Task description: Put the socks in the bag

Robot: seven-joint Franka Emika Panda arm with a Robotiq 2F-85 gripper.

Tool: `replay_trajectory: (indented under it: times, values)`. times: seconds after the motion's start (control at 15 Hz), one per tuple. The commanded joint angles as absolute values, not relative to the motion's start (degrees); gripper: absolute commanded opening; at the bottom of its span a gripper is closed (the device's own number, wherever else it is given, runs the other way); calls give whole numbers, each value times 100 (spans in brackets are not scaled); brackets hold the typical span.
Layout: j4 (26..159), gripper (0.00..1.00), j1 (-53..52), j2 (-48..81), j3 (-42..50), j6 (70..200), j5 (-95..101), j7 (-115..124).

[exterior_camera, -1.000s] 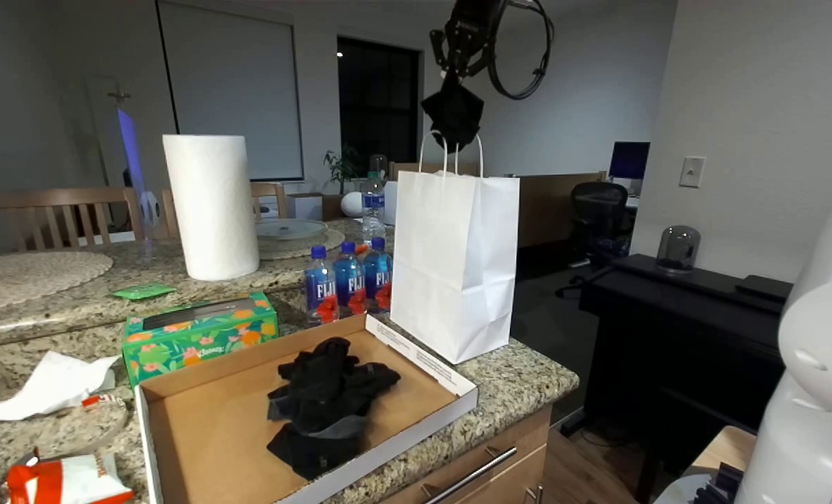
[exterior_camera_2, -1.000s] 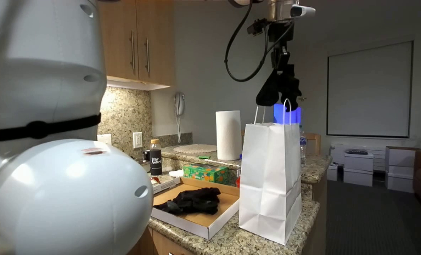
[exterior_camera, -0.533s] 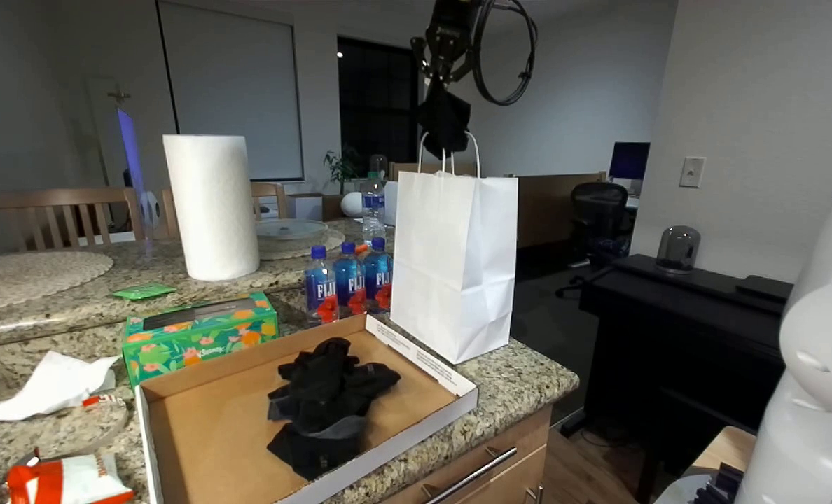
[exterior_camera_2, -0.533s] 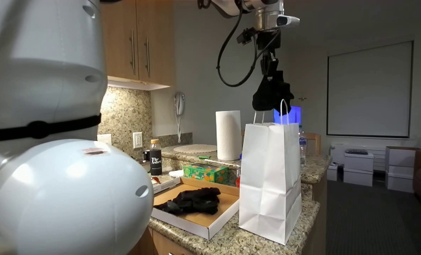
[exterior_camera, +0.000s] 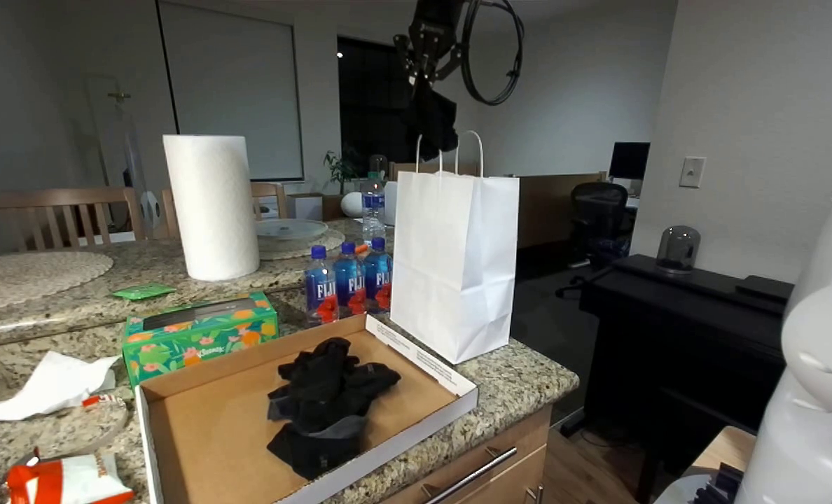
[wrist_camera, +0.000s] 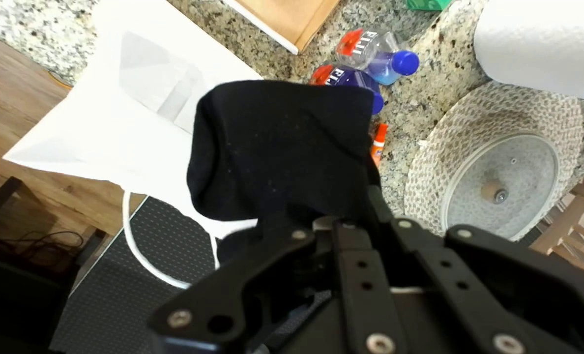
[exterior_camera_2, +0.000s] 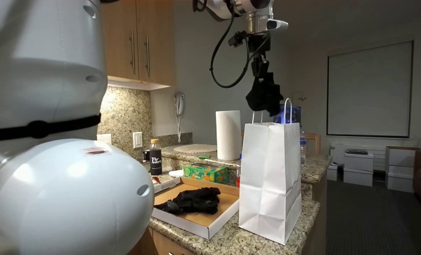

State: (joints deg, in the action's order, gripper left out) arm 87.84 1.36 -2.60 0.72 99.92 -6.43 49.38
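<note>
My gripper [exterior_camera: 421, 78] is shut on a black sock [exterior_camera: 431, 119], which dangles beneath the fingers in both exterior views. The white paper bag [exterior_camera: 451, 259] stands upright at the counter's corner. The held sock's lower end hangs at handle height, just above the bag's rim; in an exterior view the bag [exterior_camera_2: 267, 177] has the sock [exterior_camera_2: 264, 95] over its left part. Seen from the wrist, the sock [wrist_camera: 282, 147] covers part of the bag [wrist_camera: 125, 128], and part of the bag's inside shows. More black socks [exterior_camera: 328, 409] lie heaped in a shallow cardboard tray [exterior_camera: 199, 441].
Several Fiji bottles [exterior_camera: 349, 280] stand close beside the bag. A floral tissue box [exterior_camera: 202, 332] is behind the tray, and a paper towel roll [exterior_camera: 213, 210] stands on the raised counter. The counter edge [exterior_camera: 556, 381] is near the bag.
My gripper has carried the sock leftward in both exterior views and slightly lower. The bag's handles have swayed a little; the sock heap is unmoved.
</note>
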Motion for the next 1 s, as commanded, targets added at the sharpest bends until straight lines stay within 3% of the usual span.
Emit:
replay_trajectory:
  times: [0.0, 0.93]
  values:
    - [8736, 8, 57, -264, -14, 9948, -656, 4901]
    - [10199, 8, 535, -713, 668, 10256, -2790, 3585]
